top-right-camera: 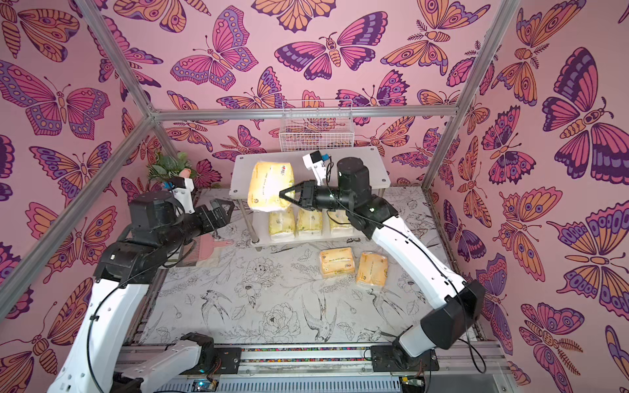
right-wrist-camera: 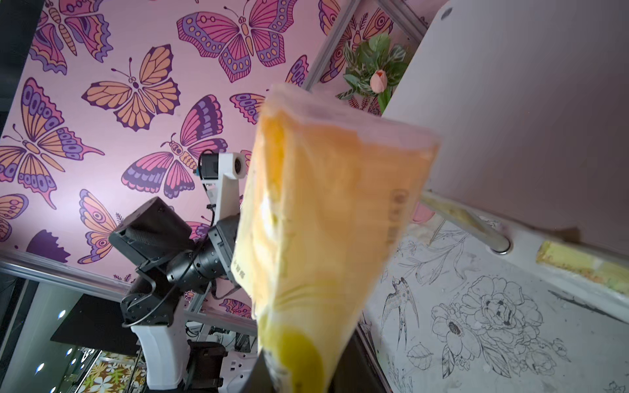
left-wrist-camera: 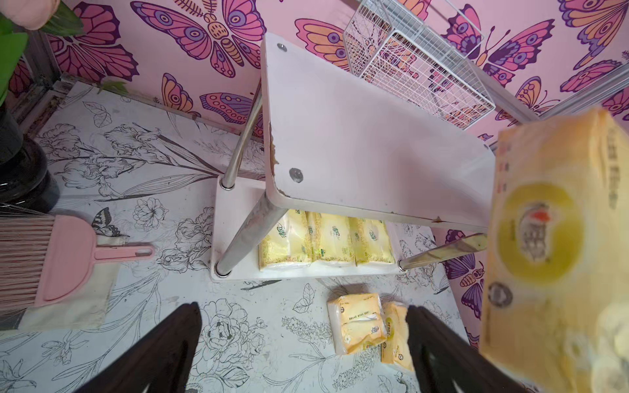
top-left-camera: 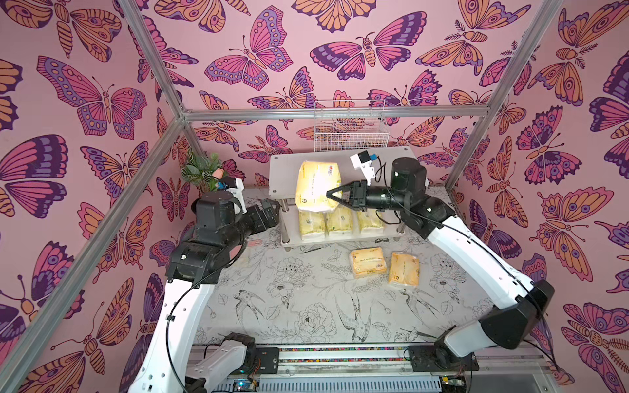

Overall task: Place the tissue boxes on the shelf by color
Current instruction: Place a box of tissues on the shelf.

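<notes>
Your shelf point(top-left-camera: 391, 160) carries three pale packs point(top-left-camera: 338, 221) on its lower board, side by side in one row between the front posts. In the left wrist view its top board has nothing resting on it. A wire basket point(top-left-camera: 350, 131) sits behind and above the shelf.

Two orange packs point(top-left-camera: 367, 262) lie flat on the worktop point(top-left-camera: 289, 306) just in front of the shelf, near each other. A pink brush point(left-wrist-camera: 64, 262) lies on the worktop left of the shelf, and a plant point(top-left-camera: 200, 170) stands in the back left corner.

Your left pincer point(top-right-camera: 223, 211) hangs wide open and empty near the shelf's front-left post. Your right pincer point(top-left-camera: 332, 195) is clamped tight on the right edge of a third orange pack, the held pack point(top-left-camera: 315, 185), and carries it in the air. In both top views that pack overlaps the left half of the top board and juts past its front edge, above the pale row. It is blurred in both wrist views.
</notes>
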Robot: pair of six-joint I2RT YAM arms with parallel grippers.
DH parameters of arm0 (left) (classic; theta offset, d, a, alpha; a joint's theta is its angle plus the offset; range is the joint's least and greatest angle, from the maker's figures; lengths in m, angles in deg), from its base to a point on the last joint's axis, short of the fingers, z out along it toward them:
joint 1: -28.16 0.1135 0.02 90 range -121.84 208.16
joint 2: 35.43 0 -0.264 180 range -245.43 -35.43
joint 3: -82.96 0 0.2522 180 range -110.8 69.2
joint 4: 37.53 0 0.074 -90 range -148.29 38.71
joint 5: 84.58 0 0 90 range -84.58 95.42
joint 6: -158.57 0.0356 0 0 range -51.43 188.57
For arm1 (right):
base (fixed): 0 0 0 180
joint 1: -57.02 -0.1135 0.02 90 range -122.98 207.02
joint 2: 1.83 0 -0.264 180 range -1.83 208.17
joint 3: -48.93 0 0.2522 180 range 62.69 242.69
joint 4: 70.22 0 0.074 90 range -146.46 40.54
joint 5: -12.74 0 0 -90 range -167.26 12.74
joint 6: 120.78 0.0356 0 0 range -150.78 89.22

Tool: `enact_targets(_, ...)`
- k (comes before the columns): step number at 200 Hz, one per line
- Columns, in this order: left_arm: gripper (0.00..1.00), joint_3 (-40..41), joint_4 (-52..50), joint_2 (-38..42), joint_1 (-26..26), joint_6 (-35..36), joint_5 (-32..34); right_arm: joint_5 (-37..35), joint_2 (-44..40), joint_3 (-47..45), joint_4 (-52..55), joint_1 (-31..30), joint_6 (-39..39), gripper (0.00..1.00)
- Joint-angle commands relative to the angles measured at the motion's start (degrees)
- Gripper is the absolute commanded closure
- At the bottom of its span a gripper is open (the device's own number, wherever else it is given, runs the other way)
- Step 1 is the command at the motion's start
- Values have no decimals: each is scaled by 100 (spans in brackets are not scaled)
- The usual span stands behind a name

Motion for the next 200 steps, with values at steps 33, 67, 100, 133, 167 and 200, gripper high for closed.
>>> enact_targets(33, 0, -59, -180, -18, 51, 129, -151, -144, 1589, 1731, 820, 280, -100, 87)
enact_targets(67, 0, 55, -181, 88, 52, 85, -171, -155, 2300, 2585, 1180, 302, -101, 86)
enact_targets(100, 0, 153, -175, 155, 54, 29, -209, -293, 2481, 2905, 1338, 335, -128, 56)
enact_targets(133, 0, 241, -170, 203, 49, -8, -267, -918, 2268, 2953, 1759, 447, -523, 30)
enact_targets(167, 0, 343, -160, 255, 52, -18, -298, -1871, 1851, 2835, 2429, 460, -1288, 25)
enact_targets(200, 0, 407, -163, 285, 52, -18, -308, -1965, 1292, 2137, 2222, 436, -1395, 25)
